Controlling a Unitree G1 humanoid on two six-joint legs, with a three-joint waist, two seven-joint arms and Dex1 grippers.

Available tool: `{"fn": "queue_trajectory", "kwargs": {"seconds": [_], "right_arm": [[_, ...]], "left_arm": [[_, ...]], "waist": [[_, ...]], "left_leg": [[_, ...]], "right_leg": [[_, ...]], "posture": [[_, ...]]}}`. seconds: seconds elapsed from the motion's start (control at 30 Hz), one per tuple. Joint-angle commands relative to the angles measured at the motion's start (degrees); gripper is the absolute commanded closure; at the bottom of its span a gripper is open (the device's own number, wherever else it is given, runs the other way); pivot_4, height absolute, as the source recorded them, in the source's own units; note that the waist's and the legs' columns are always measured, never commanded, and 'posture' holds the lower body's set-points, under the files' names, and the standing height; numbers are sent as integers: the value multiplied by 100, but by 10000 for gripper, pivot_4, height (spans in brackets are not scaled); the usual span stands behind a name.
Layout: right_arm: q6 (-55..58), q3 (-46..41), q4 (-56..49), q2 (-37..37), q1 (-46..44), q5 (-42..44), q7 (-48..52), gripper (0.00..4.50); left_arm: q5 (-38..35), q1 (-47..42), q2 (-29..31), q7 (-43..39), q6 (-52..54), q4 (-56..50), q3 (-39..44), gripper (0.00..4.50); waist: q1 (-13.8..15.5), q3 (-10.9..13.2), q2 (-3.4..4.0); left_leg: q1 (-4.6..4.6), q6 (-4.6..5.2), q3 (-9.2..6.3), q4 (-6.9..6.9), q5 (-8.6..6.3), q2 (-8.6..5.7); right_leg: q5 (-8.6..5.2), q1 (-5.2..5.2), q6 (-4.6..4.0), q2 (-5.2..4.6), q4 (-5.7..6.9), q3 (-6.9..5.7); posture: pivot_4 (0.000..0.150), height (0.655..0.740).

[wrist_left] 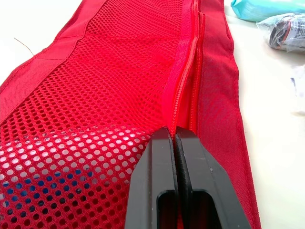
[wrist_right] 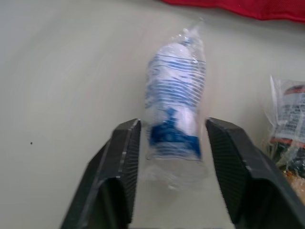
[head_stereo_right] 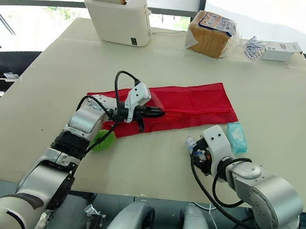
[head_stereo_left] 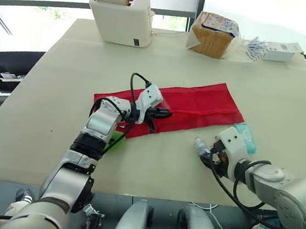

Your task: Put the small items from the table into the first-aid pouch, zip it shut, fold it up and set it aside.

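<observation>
Red pouch (head_stereo_left: 198, 103) lying left-right — right end farther, left pincer (head_stereo_left: 165, 114) pinching zipper (wrist_left: 183, 86)

Bright red on pale cream, with black claws in shot.
The pouch (head_stereo_left: 198, 103) is solid red, its mesh panel dotted with small round holes and some blue showing through. The tabletop (head_stereo_left: 61, 93) is cream. The left claw (wrist_left: 174, 136) and right claw (wrist_right: 173, 129) are black. The roll (wrist_right: 174, 114) is white with blue stripes under clear wrap, the packet (head_stereo_right: 236, 137) teal.
</observation>
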Motion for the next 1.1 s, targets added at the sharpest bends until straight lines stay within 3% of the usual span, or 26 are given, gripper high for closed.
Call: {"fn": "queue_trajectory", "kwargs": {"seconds": [0.03,0.13,0.2,0.37,0.7,0.83,1.1], "right_arm": [[-81,10,-76,80,-84,-69,-8,33914],[-104,-84,-62,220,-126,-52,51,43689],[-77,-345,32,600,-385,68,147,44457],[-313,-430,1040,1185,-1110,-44,189,44457],[-1633,306,2960,1313,-1753,-686,119,44457],[-2526,256,3616,1696,-1988,-934,23,44457],[-4412,872,4943,1645,-2139,-1624,538,44457]], "left_arm": [[-28,-40,48,-59,-11,-244,19,45000],[-39,-55,42,-69,-5,-250,19,45000],[-73,-60,36,-86,9,-265,38,45000],[-103,-75,23,-130,6,-260,39,45000],[-206,-97,-24,-173,84,-422,105,45000],[-259,3,46,-240,144,-580,92,45000],[-180,-11,121,-339,23,-526,6,45000]], "waist": [[1,0,0],[-2,0,0],[-7,0,0],[-7,0,1],[-41,0,2],[-44,0,2],[-84,0,4]], "left_leg": [[0,0,0,0,0,0],[0,0,0,0,0,-1],[0,0,0,0,0,0],[2,0,0,0,0,-1],[2,-2,1,-1,1,-5],[1,-2,1,-2,1,-5],[2,-3,1,-2,1,-5]], "right_leg": [[0,0,0,0,0,0],[0,0,0,0,0,-1],[0,0,0,1,0,0],[0,-1,0,3,3,0],[0,-4,0,1,5,2],[0,-6,0,2,5,2],[0,-7,0,3,5,1]], "posture": [[1500,7400],[1500,7400],[1500,7400],[1500,7400],[1500,7400],[1500,7400],[1500,7400]]}}
